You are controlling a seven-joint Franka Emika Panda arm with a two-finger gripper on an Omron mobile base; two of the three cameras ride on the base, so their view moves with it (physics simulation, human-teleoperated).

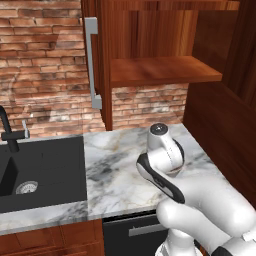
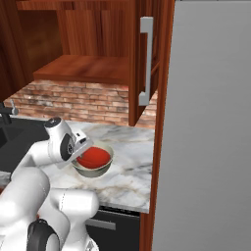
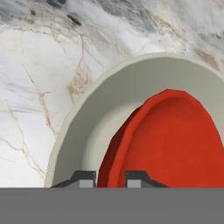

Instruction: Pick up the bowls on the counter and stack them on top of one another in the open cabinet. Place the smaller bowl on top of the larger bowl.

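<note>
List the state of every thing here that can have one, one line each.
Red bowl: upright, nested inside the larger bowl.
Larger bowl: upright on the counter, holding the red bowl.
Open cabinet: door open, shelf bare.
Gripper: fingertips straddling the red bowl's rim; grip uncertain.

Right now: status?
Gripper low over the bowls, jaws straddling red bowl rim. Red bowl inside grey-beige bowl, on counter. Cabinet shelf bare.

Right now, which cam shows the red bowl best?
Hand view: the red bowl is close up, sitting inside the beige bowl on the marble counter, with the gripper fingertips either side of its rim. Right base view shows it smaller, partly behind the arm. In the left base view the arm blocks that spot.
</note>
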